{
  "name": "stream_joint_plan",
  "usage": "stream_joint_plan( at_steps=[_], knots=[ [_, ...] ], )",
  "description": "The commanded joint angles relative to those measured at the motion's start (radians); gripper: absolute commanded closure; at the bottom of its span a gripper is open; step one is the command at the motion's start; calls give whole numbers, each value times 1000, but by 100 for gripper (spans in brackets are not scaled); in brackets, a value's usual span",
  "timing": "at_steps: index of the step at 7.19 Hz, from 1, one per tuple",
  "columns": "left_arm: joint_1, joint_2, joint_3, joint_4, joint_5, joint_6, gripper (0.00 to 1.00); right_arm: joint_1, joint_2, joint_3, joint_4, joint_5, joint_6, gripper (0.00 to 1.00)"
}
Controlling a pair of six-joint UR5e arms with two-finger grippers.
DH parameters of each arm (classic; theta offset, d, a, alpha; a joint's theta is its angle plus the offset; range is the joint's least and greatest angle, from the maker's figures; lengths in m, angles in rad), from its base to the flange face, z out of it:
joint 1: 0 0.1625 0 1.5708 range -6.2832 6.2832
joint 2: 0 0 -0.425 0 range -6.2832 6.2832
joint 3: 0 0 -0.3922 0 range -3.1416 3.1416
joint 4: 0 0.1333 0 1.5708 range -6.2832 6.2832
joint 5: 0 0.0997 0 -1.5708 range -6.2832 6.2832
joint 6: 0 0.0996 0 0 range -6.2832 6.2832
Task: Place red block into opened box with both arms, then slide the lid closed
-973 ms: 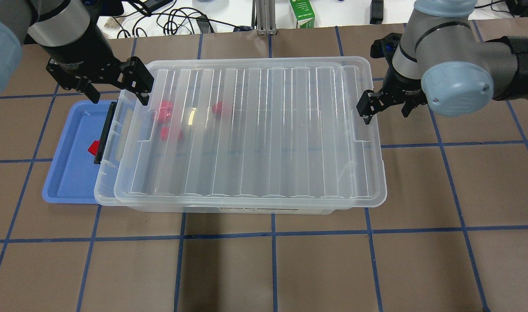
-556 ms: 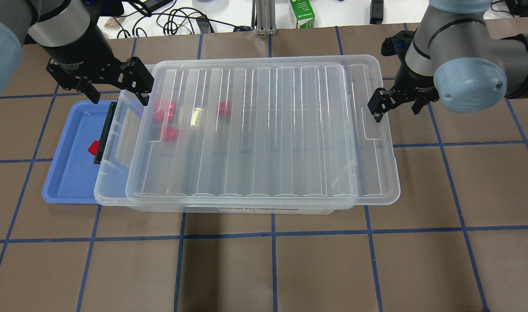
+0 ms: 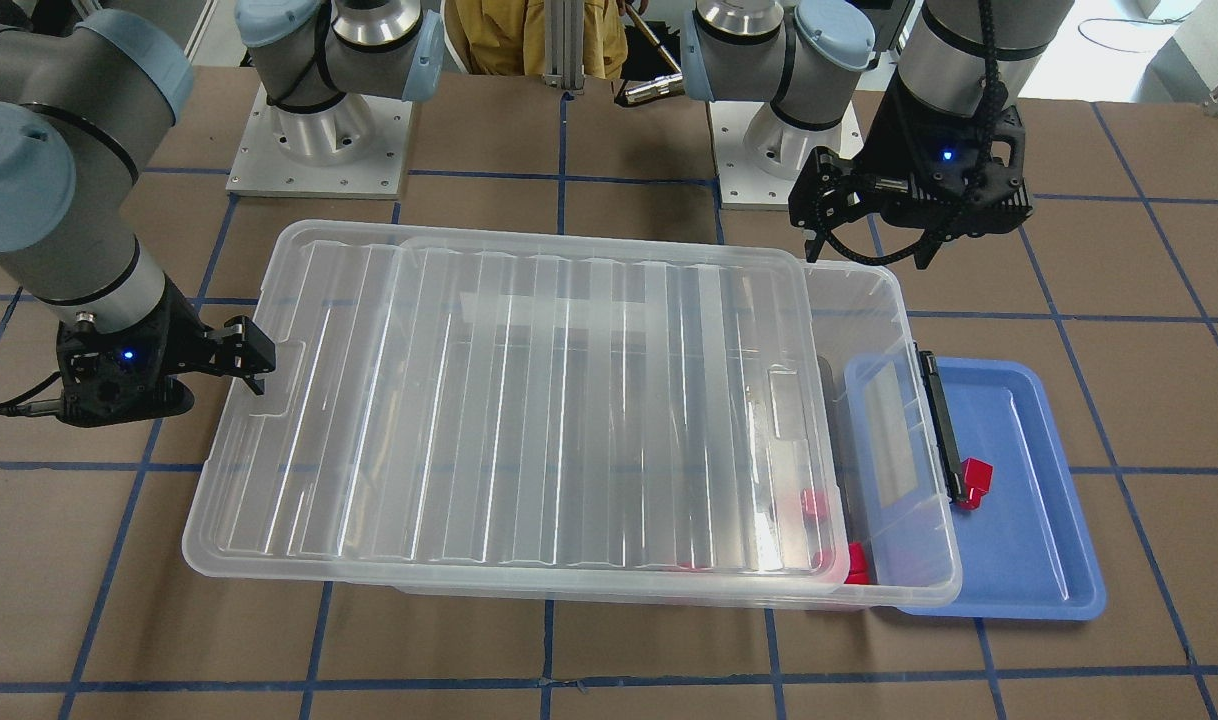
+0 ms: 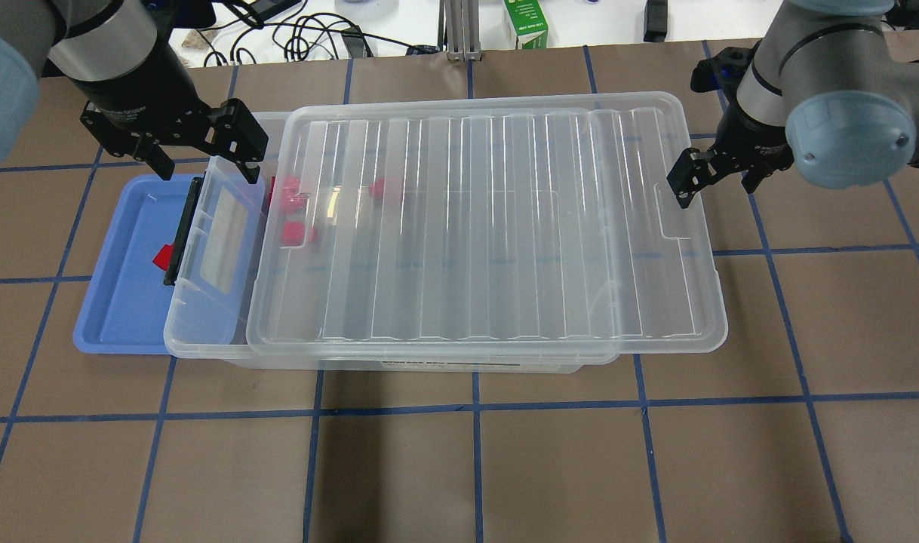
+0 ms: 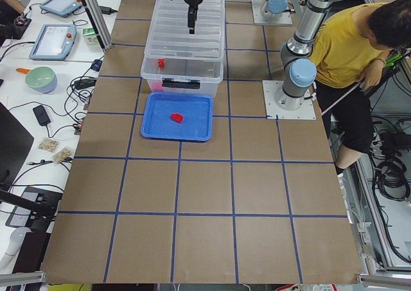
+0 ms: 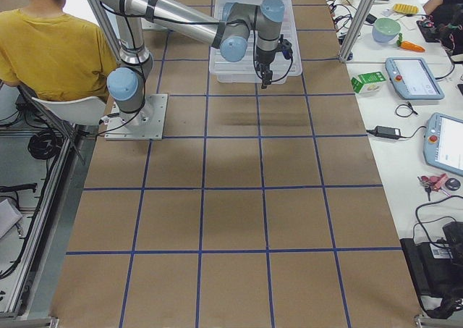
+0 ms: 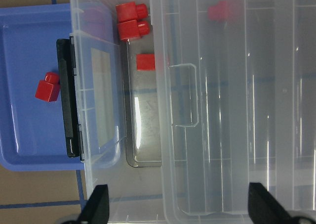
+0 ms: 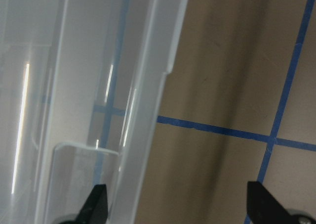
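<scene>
Since the earlier frame the lid has slid toward the robot's right, and the right gripper has moved that way with it; the lid now overhangs the box at that end and leaves a strip of the box uncovered at the other end, by the black clasp; the left gripper has kept its place.

The blue tray lies on the robot's left; from above, the box's clasp end overlaps its edge; the red block sits on this tray, outside the box, just beside the clasp. Four more red pieces lie inside the box; three are near the lid's edge at the clasp end, and one is farther in under the ribbed plastic. Across the far edge of the table are cables and a green carton; a person in a yellow shirt sits behind the robot's bases.

The lid still covers most of the box, so only the narrow strip is open from above.

The left gripper hangs over the box's far corner at the clasp end, jaws spread wide and holding nothing. The right gripper's jaws are also wide apart and clamp nothing; one finger sits against the lid's short edge by its tab notch, while the other stands over bare table.
</scene>
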Motion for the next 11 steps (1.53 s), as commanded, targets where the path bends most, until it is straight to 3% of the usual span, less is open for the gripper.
stream_joint_plan(
  at_steps=[1,11],
  knots=[
    [0,0,0,0,0,0,0,-29,0,-2,0,-1,-43,0],
    [2,0,-1,0,0,0,0,-117,0,-29,3,-50,-192,0]
  ],
)
